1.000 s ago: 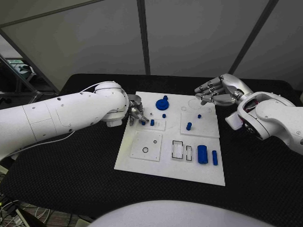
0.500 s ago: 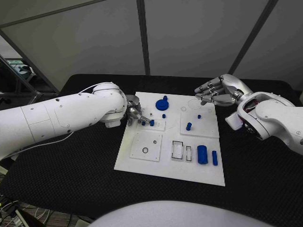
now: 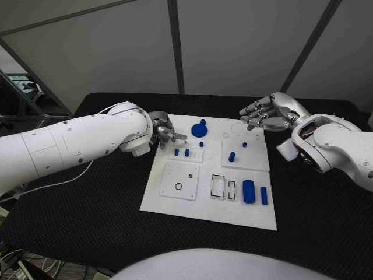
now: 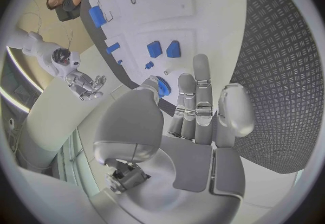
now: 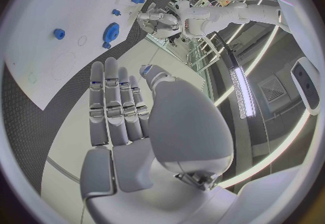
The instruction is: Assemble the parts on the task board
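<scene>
White rectangular task board (image 3: 205,192) carrying small blue plastic pegs (image 3: 182,152), left hand (image 3: 164,133) empty, spread, just beside its edge. Right hand (image 3: 266,115) likewise empty, hovering beyond board's far corner. Could topple those pegs on a careless reach.

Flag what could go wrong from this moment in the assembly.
1. The left hand hovers open at the white task board's far left corner, close beside two small blue upright pegs; a careless sweep might topple them.
2. The blue gear sits just beyond its fingers and could be nudged off its spot.
3. The right hand hangs open past the board's far edge, holding nothing, so any two-handed step may lag.
</scene>
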`<state>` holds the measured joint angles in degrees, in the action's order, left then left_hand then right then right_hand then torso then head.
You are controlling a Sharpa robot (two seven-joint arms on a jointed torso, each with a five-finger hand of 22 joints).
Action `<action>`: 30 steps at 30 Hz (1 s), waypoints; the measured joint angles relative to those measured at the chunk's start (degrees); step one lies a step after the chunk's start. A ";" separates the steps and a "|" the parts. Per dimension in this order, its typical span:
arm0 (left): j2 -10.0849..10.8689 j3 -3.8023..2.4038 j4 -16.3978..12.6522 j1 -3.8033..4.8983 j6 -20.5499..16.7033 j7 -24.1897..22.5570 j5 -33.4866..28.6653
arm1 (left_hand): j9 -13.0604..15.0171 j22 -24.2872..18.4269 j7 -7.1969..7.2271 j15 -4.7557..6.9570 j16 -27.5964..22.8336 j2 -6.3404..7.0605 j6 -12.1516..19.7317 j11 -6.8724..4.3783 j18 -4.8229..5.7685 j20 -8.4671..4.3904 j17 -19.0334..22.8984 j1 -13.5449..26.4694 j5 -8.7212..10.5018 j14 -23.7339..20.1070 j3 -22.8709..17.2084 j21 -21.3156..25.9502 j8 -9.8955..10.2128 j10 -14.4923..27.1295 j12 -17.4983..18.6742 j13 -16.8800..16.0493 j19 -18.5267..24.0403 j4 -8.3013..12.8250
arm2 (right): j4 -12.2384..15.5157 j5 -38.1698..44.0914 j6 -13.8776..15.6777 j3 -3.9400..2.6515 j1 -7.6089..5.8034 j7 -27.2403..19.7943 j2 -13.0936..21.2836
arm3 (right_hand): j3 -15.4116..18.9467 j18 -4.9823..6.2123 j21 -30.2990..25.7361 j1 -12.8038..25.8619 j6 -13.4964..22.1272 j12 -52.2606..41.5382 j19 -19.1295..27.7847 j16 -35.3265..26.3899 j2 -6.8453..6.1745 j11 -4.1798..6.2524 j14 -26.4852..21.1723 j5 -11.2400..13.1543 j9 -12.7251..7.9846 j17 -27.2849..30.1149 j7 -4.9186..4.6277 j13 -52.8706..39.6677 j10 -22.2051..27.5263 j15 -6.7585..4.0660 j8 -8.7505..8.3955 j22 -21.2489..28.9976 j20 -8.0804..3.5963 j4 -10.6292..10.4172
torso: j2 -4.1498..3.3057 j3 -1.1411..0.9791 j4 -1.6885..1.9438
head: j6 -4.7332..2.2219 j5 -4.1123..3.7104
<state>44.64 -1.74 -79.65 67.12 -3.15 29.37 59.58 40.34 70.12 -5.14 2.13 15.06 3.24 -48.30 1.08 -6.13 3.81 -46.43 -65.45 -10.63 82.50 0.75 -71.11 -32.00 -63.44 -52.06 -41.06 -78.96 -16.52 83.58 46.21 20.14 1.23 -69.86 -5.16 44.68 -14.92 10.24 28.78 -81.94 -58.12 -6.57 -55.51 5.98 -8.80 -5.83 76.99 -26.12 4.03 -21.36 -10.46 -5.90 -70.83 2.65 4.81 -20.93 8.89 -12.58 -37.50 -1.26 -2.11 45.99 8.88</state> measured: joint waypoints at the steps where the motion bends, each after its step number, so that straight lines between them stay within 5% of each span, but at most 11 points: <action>1: 0.03 0.00 0.05 0.00 -0.71 -0.51 -0.67 | -0.48 -1.00 -0.31 -0.23 -0.12 0.25 0.32 0.21 -0.01 0.16 0.06 -0.21 0.00 -0.22 0.37 1.09 0.28 0.57 0.48 0.60 0.58 -0.05 | -0.02 -0.01 0.00 0.00 0.00 0.00 -0.01 | 0.00 0.00 0.00 0.00 0.00 0.00 0.00 0.00 0.00 0.00 0.00 0.00 0.00 0.00 0.00 0.00 0.00 0.00 0.00 0.03 0.00 0.00 | 0.00 0.00 0.00 | -0.03 -0.01; 5: 0.16 0.00 0.13 0.00 -3.11 -2.84 -2.93 | -2.60 -9.06 -1.53 -1.19 -1.31 0.14 2.17 1.42 -0.04 0.99 0.66 -2.85 0.00 -2.55 1.15 9.72 1.60 3.30 2.03 2.14 5.57 0.25 | -0.11 -0.04 -0.02 0.00 0.00 0.01 -0.02 | 0.00 0.01 0.00 0.00 0.00 0.00 0.00 0.00 0.00 0.00 0.00 -0.30 0.00 0.00 0.00 0.05 0.00 0.00 0.00 0.03 0.00 0.00 | -0.02 0.00 0.00 | -0.19 -0.09; 6: 0.16 0.00 0.13 0.00 -3.59 -3.58 -3.35 | -3.45 -14.09 -1.79 -0.91 4.08 -0.04 3.07 1.54 -0.51 1.18 -2.32 -4.18 0.00 -0.21 1.15 15.26 2.16 4.99 3.14 2.97 8.87 0.25 | -0.13 -0.05 -0.02 0.00 0.00 0.01 -0.03 | 0.00 0.00 0.00 0.00 0.00 0.00 0.00 0.00 0.00 0.00 0.00 -0.34 0.00 0.00 0.00 0.05 0.00 0.00 0.00 0.03 0.00 0.00 | -0.02 0.00 0.00 | -0.21 -0.13; 7: 0.16 0.00 0.13 0.00 -4.02 -4.41 -3.70 | -4.44 -19.89 -1.97 -0.92 9.74 -0.24 3.85 1.91 -3.25 1.21 -5.71 -6.02 0.00 0.81 1.21 21.97 2.87 6.98 4.65 4.01 12.78 0.43 | -0.15 -0.05 -0.02 0.00 0.00 0.01 -0.03 | 0.00 0.01 0.00 0.00 0.00 0.00 0.00 0.00 0.00 0.00 0.00 -0.34 0.00 0.00 0.00 0.05 0.00 0.00 0.00 0.03 0.00 0.00 | -0.03 0.00 0.00 | -0.26 -0.17; 8: 0.13 0.00 0.09 0.00 -4.63 -5.83 -4.11 | -5.42 -23.04 -2.46 -1.33 10.52 -0.38 4.32 2.25 -4.05 1.34 -6.40 -8.06 0.00 0.76 0.95 25.97 3.55 8.66 6.07 5.07 15.06 1.08 | -0.17 -0.06 -0.02 0.00 0.00 0.01 -0.04 | -0.06 0.00 -0.03 0.00 0.00 0.00 0.00 0.00 0.00 0.00 0.00 -0.34 0.00 0.00 0.00 0.05 0.00 0.00 0.00 0.03 0.00 0.06 | -0.03 0.00 0.00 | -0.31 -0.24; 10: -0.05 0.00 -0.02 0.00 -5.61 -8.68 -4.62 | -8.23 -26.64 -3.44 -2.44 9.57 -0.62 4.76 3.12 -4.05 2.23 -6.59 -13.05 0.00 -3.46 -0.38 30.97 5.50 11.49 9.38 7.89 17.36 2.46 | -0.23 -0.08 -0.03 0.00 0.00 0.01 -0.11 | -0.16 0.00 -0.22 0.00 0.00 0.00 0.00 0.00 0.00 0.00 0.00 -0.34 0.00 0.00 0.00 0.05 0.00 0.00 0.00 0.03 0.00 0.16 | -0.03 0.01 0.00 | -0.46 -0.38; 13: -0.72 0.01 -0.27 0.00 -7.19 -13.95 -4.77 | -12.48 -28.75 -3.94 -2.85 12.57 0.18 4.42 4.48 -4.04 2.85 -7.98 -18.85 0.00 -6.36 -2.29 33.62 8.80 14.11 15.30 13.02 17.08 4.38 | -0.30 -0.10 -0.03 0.01 0.00 0.01 -0.24 | -0.16 0.00 -0.22 0.00 0.00 0.00 0.00 -0.20 0.00 0.00 0.00 -0.34 0.00 0.00 0.00 0.06 0.00 0.00 0.00 0.03 0.00 0.17 | -0.05 0.03 0.00 | -0.66 -0.55; 19: -2.86 0.07 -0.14 0.00 -8.91 -22.48 -1.06 | -19.82 -29.64 -3.48 -2.99 19.15 2.79 0.53 4.08 -4.05 3.04 -8.77 -21.58 0.47 -9.99 -2.81 34.86 13.72 11.90 20.45 20.14 16.07 4.87 | -0.40 -0.12 -0.04 0.01 0.01 0.00 -0.40 | -0.16 0.00 -0.22 0.00 0.00 0.00 0.00 -0.20 0.00 0.00 0.00 -0.34 0.00 0.01 0.00 0.09 0.00 0.00 0.00 0.02 0.00 0.17 | -0.07 0.04 -0.03 | -1.05 -0.95; 23: -4.41 0.84 0.52 0.04 -9.10 -25.74 3.85 | -22.08 -29.36 -3.34 -2.93 23.82 3.18 0.03 3.61 -4.04 2.82 -9.88 -21.63 0.57 -10.25 -2.35 35.01 15.09 9.81 18.95 20.66 15.46 5.33 | -0.41 -0.14 -0.05 0.01 0.01 -0.01 -0.47 | -0.32 0.00 -0.22 0.00 0.00 0.00 0.00 -0.20 0.00 0.00 0.00 -0.57 0.00 0.01 0.00 0.09 0.00 0.00 0.00 0.02 0.00 0.32 | -0.10 0.03 -0.09 | -1.19 -1.24; 30: -6.70 2.06 2.81 0.13 -8.18 -27.46 11.86 | -25.65 -19.81 -2.33 -1.68 50.23 3.32 -1.98 2.23 -4.04 1.74 -24.34 -21.49 0.56 -4.31 -1.61 24.54 15.85 11.07 3.63 12.27 11.24 6.69 | -0.41 -0.15 -0.07 0.01 0.02 -0.02 -0.59 | -0.31 0.00 -0.22 0.00 0.00 0.00 0.00 -0.19 0.00 0.00 0.00 -0.62 0.00 0.01 0.00 0.13 0.00 0.00 0.00 0.02 0.00 0.32 | -0.14 0.01 -0.10 | -1.27 -1.52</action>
<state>37.93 0.32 -76.83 67.26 -11.33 1.91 71.44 14.69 50.31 -7.47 0.46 65.29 6.56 -50.29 3.31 -10.18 5.55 -70.78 -86.94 -10.06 78.18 -0.86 -46.58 -16.15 -52.38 -48.42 -28.79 -67.72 -9.83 83.17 46.06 20.07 1.24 -69.84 -5.18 44.09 -15.23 10.24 28.56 -81.94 -58.12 -6.57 -55.51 5.79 -8.80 -5.83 76.99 -26.74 4.03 -21.35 -10.46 -5.77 -70.83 2.65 4.81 -20.92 8.89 -12.26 -37.64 -1.25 -2.21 44.71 7.36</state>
